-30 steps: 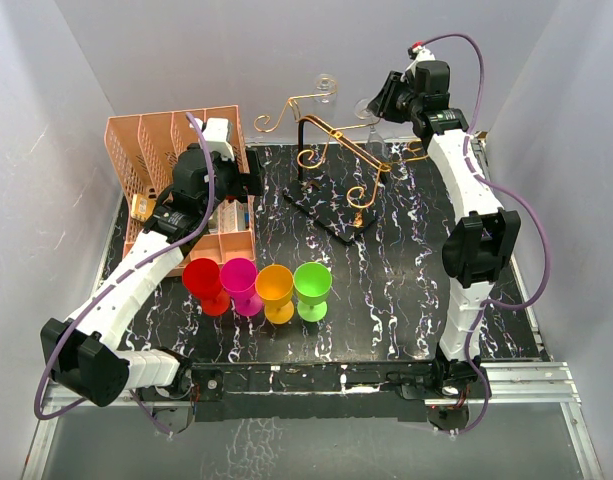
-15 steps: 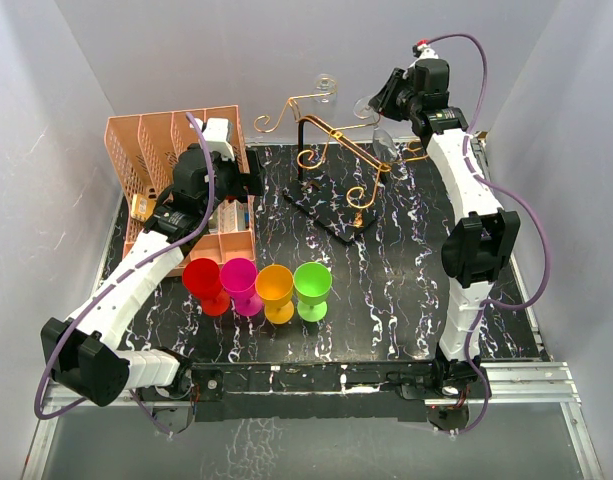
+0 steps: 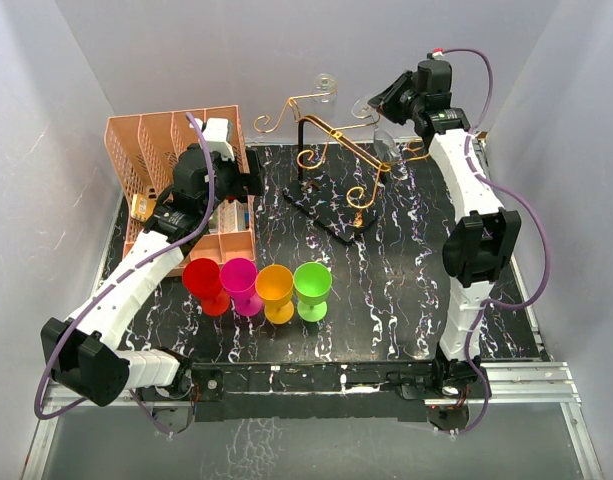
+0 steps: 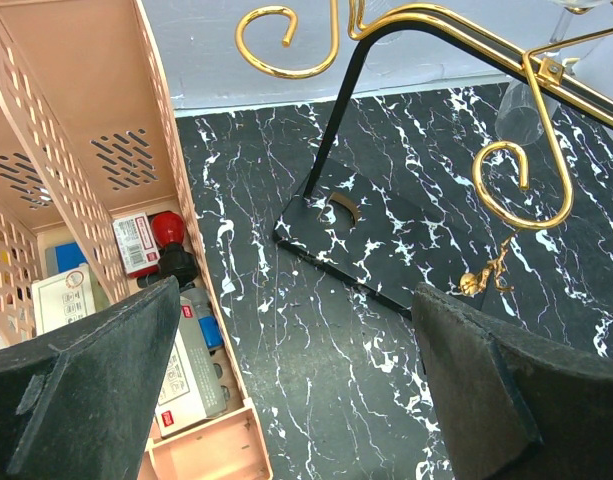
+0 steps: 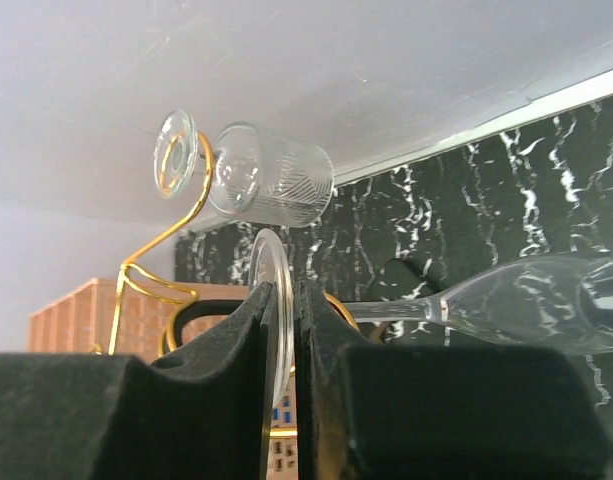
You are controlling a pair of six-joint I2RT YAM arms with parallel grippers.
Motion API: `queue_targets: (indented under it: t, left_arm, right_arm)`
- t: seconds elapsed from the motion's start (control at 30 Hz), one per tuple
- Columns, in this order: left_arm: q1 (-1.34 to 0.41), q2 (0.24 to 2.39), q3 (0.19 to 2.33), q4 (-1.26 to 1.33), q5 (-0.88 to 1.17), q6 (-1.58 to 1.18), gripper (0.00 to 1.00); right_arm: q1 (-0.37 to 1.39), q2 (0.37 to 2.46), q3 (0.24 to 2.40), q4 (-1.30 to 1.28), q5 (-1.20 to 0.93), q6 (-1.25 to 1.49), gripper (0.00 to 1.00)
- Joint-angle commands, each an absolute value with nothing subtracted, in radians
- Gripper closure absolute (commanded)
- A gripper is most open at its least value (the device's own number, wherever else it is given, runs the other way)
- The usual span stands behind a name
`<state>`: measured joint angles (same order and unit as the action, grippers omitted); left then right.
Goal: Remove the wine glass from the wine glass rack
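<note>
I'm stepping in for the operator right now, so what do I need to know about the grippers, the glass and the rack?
Right gripper: shut on the foot of the wine glass, up beside the rack's right arm.
Left gripper: open, empty, hovering beside the peach organiser.
Wine glass rack: upright on the table; a second glass hangs at its far scroll.
Done: glass gripped.
Left: draw it clear of the gold wire. I cannot tell whether it is already free.

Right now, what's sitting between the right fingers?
The foot of a clear wine glass, seen edge-on and pinched by the right fingers. Its stem runs off right to the bowl. The right wrist view shows it.
</note>
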<state>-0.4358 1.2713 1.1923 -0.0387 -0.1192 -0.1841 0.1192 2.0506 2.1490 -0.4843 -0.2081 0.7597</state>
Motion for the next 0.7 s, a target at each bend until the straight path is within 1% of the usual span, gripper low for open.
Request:
queue_targets:
  t: [0.0,0.17,0.4,0.67]
  left_arm:
    - [-0.438,1.261,1.198,-0.031,-0.131,-0.186,0.03]
    - [-0.438,1.258,1.200,-0.032,-0.140,-0.183,0.03]
    - [-0.438,1.264,1.201,-0.034,-0.141,-0.187,0.03]
    - [-0.437,1.267,1.205,-0.039,-0.140,-0.188,0.03]
  right_arm:
    - [0.089,1.999,2.109,-0.342,-0.264,0.927,0.92]
    - [0.067,1.979,2.050,-0.265,-0.326,1.015,0.92]
    - [0.022,1.915,1.877,-0.079,-0.443,1.155,0.92]
    - [0.005,1.888,1.848,-0.058,-0.469,1.193,0.92]
